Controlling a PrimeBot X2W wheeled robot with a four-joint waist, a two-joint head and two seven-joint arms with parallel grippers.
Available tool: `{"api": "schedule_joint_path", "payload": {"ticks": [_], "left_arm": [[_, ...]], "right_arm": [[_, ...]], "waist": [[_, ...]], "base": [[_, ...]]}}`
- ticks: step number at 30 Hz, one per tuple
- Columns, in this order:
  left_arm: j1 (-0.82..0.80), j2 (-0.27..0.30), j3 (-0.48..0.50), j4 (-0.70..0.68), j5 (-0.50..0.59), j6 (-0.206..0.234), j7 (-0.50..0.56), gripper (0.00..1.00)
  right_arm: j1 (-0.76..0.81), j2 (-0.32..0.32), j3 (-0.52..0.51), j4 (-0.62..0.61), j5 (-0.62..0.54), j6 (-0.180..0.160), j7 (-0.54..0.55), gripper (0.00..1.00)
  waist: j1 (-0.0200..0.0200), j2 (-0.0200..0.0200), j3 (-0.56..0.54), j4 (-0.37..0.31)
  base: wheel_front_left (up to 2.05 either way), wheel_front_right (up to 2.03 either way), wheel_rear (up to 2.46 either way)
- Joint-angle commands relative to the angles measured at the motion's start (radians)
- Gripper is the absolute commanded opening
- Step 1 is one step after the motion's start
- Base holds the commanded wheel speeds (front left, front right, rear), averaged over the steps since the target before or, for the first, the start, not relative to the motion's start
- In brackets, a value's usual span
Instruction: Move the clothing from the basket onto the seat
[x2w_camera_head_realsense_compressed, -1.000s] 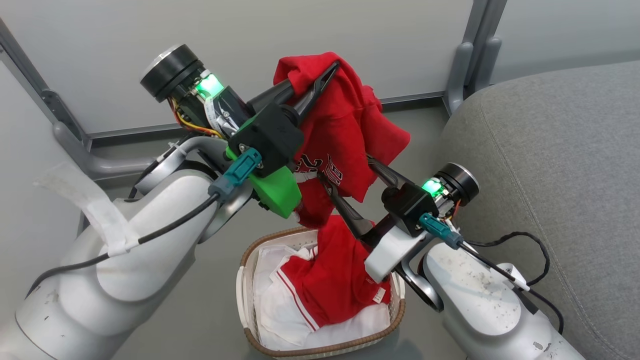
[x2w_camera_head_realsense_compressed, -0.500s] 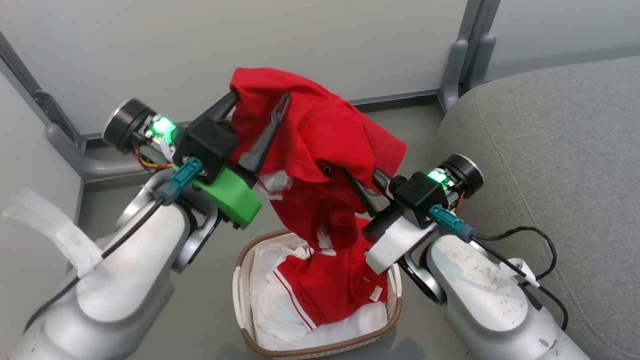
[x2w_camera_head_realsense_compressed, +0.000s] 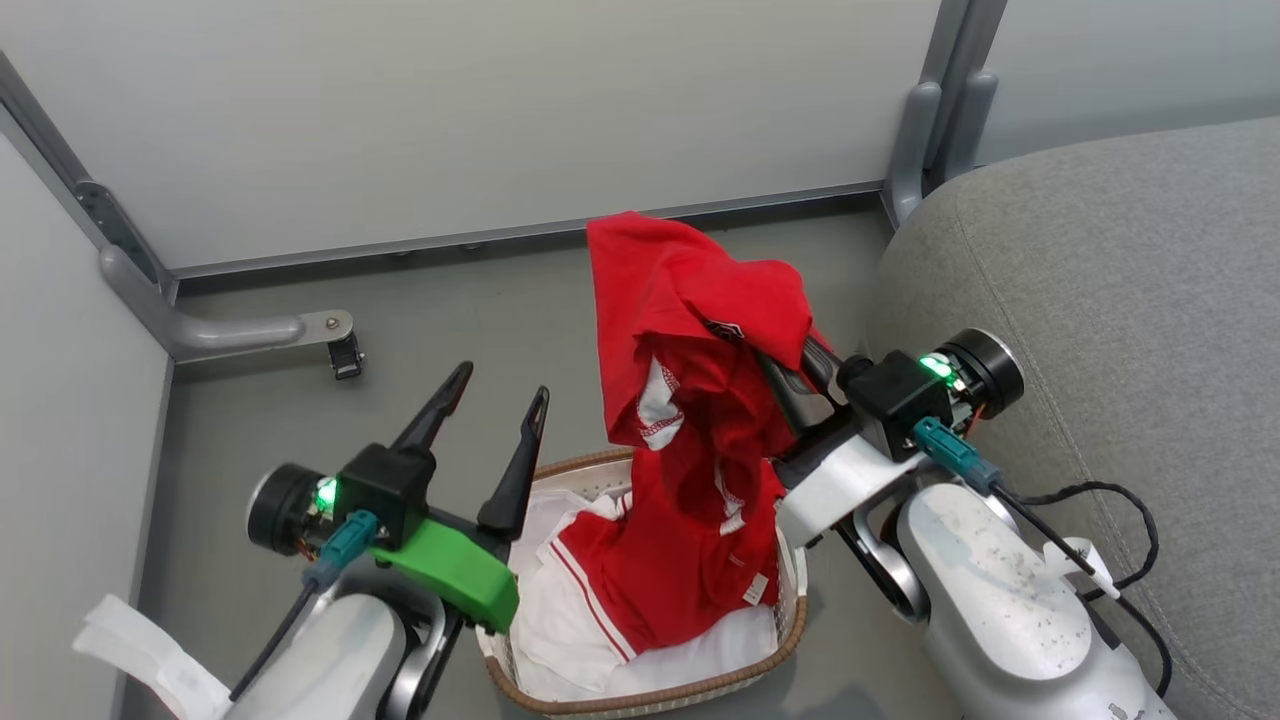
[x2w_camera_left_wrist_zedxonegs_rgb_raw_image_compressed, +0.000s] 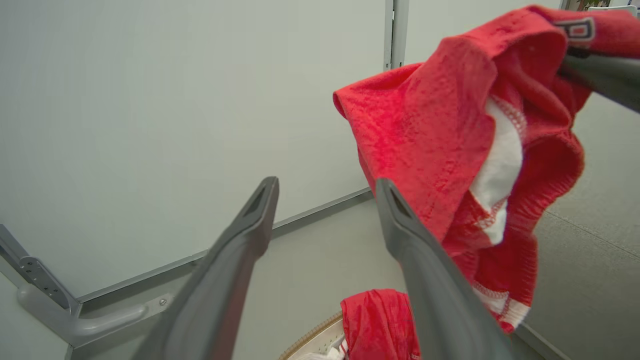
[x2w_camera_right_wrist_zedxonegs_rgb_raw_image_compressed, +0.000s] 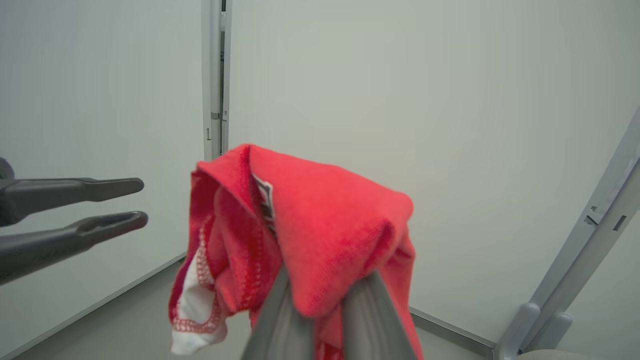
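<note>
Red clothing (x2w_camera_head_realsense_compressed: 690, 290) pinched in right gripper (x2w_camera_head_realsense_compressed: 775, 365) hangs over basket (x2w_camera_head_realsense_compressed: 590, 463), near seat (x2w_camera_head_realsense_compressed: 1100, 300) edge.

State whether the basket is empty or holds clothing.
Not empty: red clothing lies in the basket, on a white sheet.

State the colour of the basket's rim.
Brown, woven; the basket itself is cream. Head view shows it best.

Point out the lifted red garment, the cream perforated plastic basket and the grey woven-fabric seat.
lifted red garment (x2w_camera_head_realsense_compressed: 690, 290), head view, upper fold.
cream perforated plastic basket (x2w_camera_head_realsense_compressed: 585, 462), head view, brown rim.
grey woven-fabric seat (x2w_camera_head_realsense_compressed: 1100, 260), head view, top surface.
</note>
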Motion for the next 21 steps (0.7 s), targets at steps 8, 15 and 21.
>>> {"api": "schedule_joint_path", "payload": {"ticks": [8, 15, 21], "left_arm": [[0.067, -0.035, 0.030, 0.006, 0.014, -0.005, -0.018, 1.00], [0.080, -0.056, 0.061, -0.017, 0.050, -0.022, -0.016, 1.00], [0.077, -0.074, 0.081, -0.023, 0.077, -0.034, -0.017, 1.00]], "right_arm": [[0.041, -0.004, -0.052, 0.008, -0.034, -0.001, -0.002, 0.00], [0.027, -0.004, -0.089, -0.001, -0.049, -0.001, -0.002, 0.00], [0.020, -0.004, -0.132, -0.011, -0.063, -0.001, -0.002, 0.00]], "waist": [[0.0000, 0.0000, 0.009, 0.002], [0.0000, 0.0000, 0.034, -0.074], [0.0000, 0.0000, 0.073, -0.201]], "base": [[0.00, 0.00, 0.00], [0.00, 0.00, 0.00], [0.00, 0.00, 0.00]]}}
